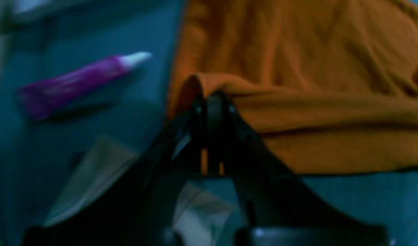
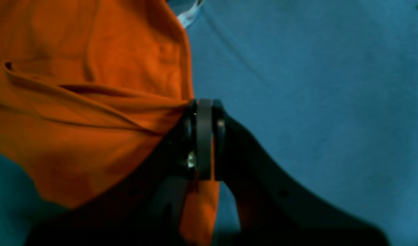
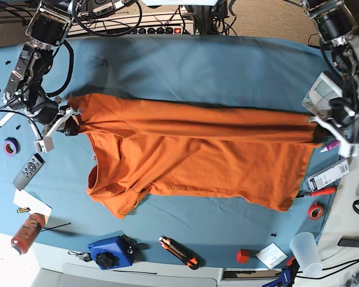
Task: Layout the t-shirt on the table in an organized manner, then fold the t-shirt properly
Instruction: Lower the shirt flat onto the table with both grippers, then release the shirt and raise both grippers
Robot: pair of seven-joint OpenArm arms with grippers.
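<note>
Already the t-shirt (image 3: 191,158) lies spread across the middle of the table (image 3: 185,60), its far edge doubled over, each tool, left (image 1: 214,102) and right (image 2: 205,106), pinching an end, with folding barely begun.

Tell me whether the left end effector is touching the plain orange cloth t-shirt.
Touching. In the left wrist view the left end effector is shut on a folded edge of the plain orange cloth t-shirt, with cloth visible between the closed fingers.
</note>
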